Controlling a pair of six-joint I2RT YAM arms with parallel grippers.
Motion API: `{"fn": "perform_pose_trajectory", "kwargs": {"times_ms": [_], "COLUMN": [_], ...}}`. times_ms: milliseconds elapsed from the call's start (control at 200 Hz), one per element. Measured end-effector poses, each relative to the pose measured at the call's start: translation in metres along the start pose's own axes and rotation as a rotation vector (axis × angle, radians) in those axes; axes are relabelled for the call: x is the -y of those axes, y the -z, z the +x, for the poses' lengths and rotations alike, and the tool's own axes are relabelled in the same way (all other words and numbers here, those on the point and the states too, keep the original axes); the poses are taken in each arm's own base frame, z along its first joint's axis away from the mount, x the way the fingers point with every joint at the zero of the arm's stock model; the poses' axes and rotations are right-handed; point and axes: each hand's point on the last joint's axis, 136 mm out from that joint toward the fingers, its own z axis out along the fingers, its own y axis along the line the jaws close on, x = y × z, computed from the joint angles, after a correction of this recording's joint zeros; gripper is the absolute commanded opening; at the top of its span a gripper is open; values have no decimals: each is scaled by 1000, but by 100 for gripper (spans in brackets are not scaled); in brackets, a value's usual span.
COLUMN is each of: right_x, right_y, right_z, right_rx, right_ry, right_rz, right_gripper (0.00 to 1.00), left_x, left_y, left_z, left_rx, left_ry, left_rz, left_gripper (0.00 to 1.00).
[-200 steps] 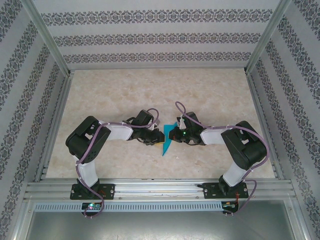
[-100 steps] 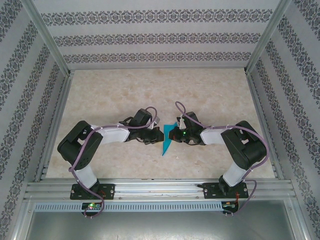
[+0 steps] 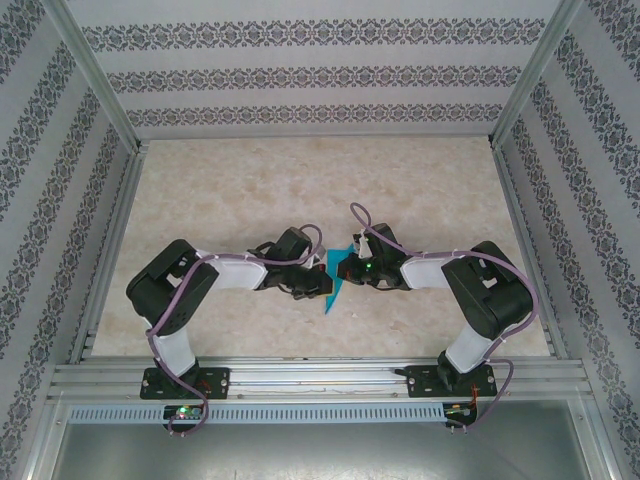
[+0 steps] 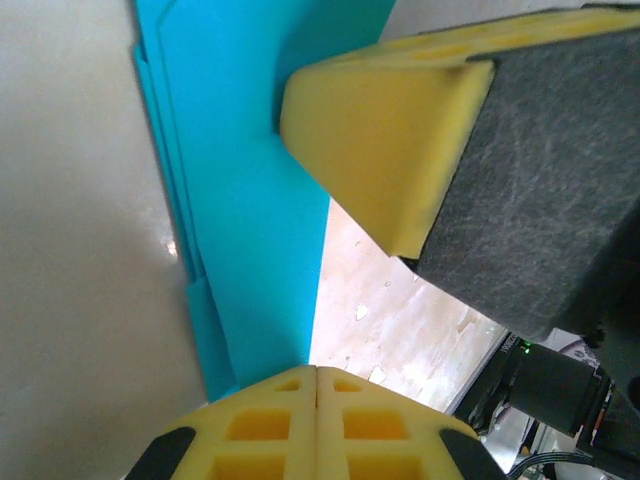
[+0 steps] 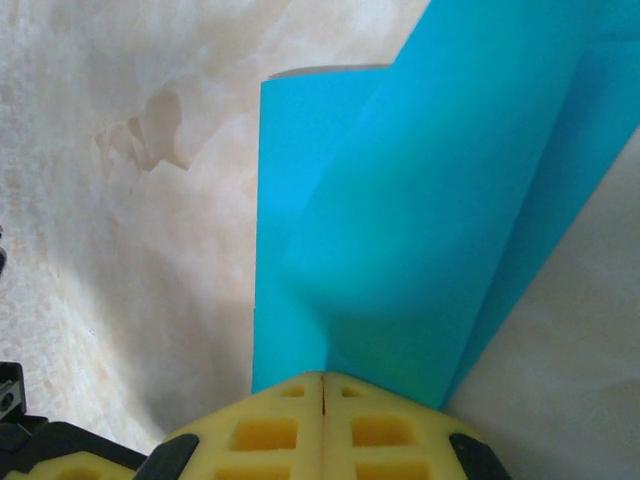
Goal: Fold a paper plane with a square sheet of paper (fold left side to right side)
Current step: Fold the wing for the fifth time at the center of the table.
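Teal paper plane [image 3: 331,297], partly hidden by left tool [image 3: 319,284]

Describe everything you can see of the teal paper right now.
The teal paper is thin, plain and matte, folded into a narrow pointed shape whose tip aims toward the near edge of the marbled table. The left wrist view shows several stacked layers along one edge. It sits between the two arms, bowed rather than flat. The left gripper and the right gripper, both shut, pinch it from opposite sides.
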Motion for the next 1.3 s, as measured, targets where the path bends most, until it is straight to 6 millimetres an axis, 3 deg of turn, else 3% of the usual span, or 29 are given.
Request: {"fn": "perform_pose_trajectory", "kwargs": {"times_ms": [779, 1014, 1299], "right_x": [-3, -18, -16], "right_y": [7, 31, 30], "right_z": [2, -20, -27], "right_rx": [-32, 16, 5], "right_ry": [-8, 5, 22], "right_rz": [5, -59, -81], "right_gripper": [0, 0, 0], "left_x": [-4, -4, -4], "left_y": [-18, -19, -19], "left_z": [11, 11, 11], "left_rx": [-17, -15, -16], "left_ry": [-21, -35, -39], "left_rz": [-53, -61, -62], "left_gripper": [2, 2, 2]}}
